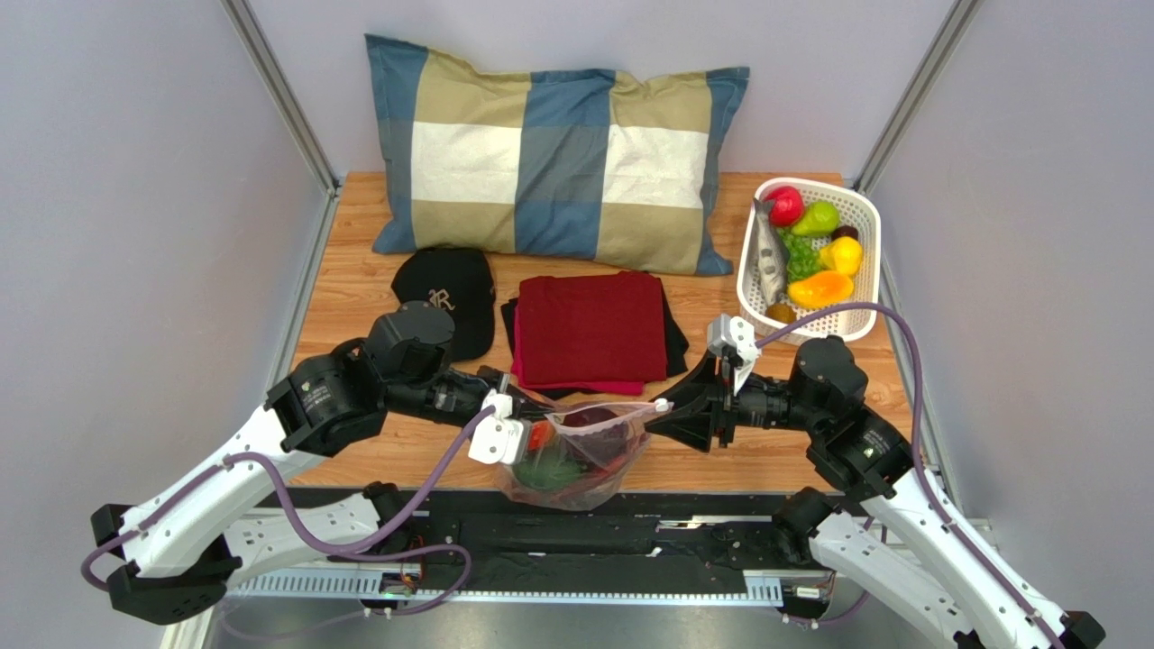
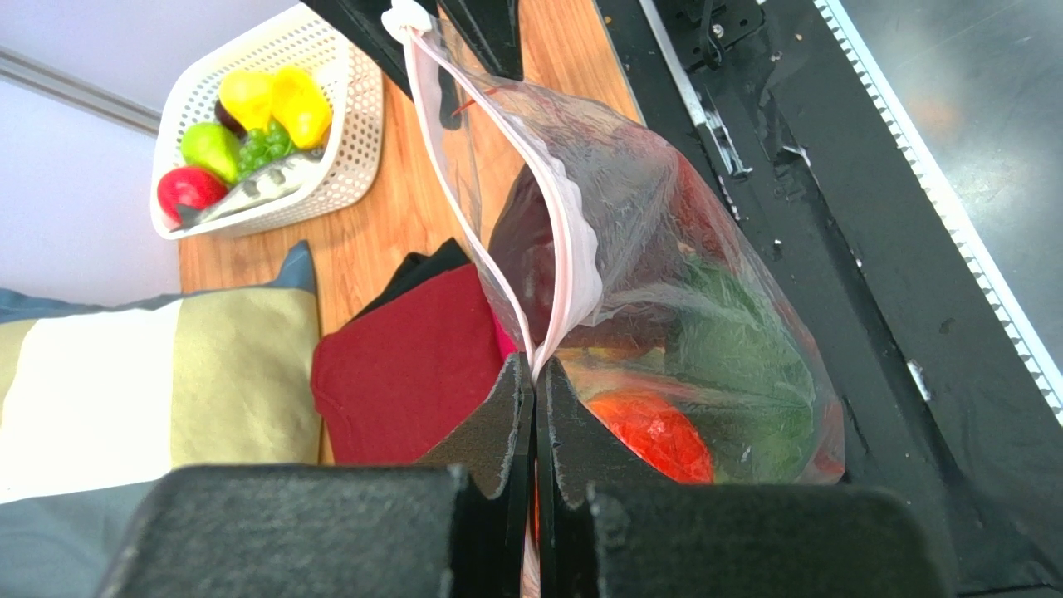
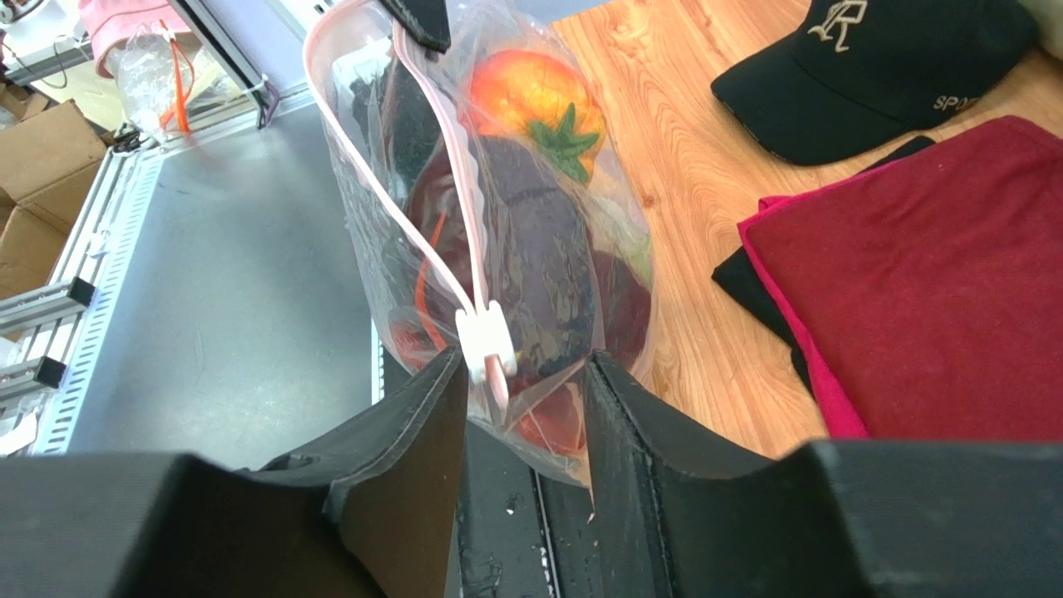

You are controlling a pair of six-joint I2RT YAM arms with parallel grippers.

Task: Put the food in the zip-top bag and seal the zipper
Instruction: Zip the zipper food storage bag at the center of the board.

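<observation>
Zip-top bag [image 1: 569, 460] hangs loaded with food [image 1: 547, 472] at the counter's [image 1: 355, 291] near edge, mouth unsealed. Left gripper [image 2: 535, 396] clamps one zipper [image 2: 487, 237] end; right gripper [image 3: 524, 374] stands released around the slider [image 3: 485, 341]. White basket [image 1: 856, 321] far right.

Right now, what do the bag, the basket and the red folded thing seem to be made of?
The zip-top bag looks like thin clear plastic film, glossy and crinkled; the food shows through it. The basket seems rigid white plastic, matte, with a regular grid of holes. The red folded cloth looks like soft woven or knitted fabric, matte, with layered edges; the fibre cannot be told.
</observation>
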